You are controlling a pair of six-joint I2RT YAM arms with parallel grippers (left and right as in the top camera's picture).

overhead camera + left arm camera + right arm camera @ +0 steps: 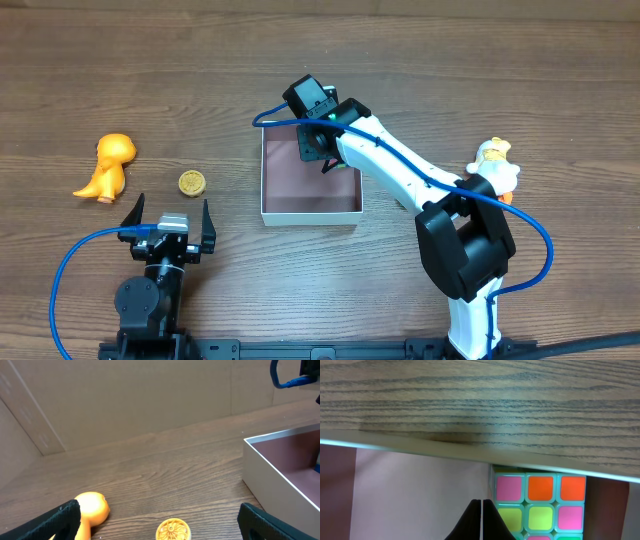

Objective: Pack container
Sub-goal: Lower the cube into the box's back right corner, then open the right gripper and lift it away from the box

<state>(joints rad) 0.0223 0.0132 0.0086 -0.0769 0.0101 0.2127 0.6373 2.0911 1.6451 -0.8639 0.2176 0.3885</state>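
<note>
The container (300,208) is a square shallow box with white walls and a pink-brown floor, at the table's middle. My right gripper (318,150) hangs over its far side, shut with nothing between its fingers. In the right wrist view the closed gripper (482,503) is just left of a multicoloured puzzle cube (540,502) that lies inside, against the far wall (420,446). My left gripper (170,222) stands wide open near the front left. An orange dinosaur toy (108,165) and a round yellow disc (191,182) lie beyond it. In the left wrist view the disc (173,530) sits between the open fingers (56,521).
A white and yellow toy figure (497,160) stands at the right, behind the right arm's elbow. The orange toy (92,507) shows beside my left finger, and the container's near wall (270,472) stands to the right. Blue cables loop by both arms.
</note>
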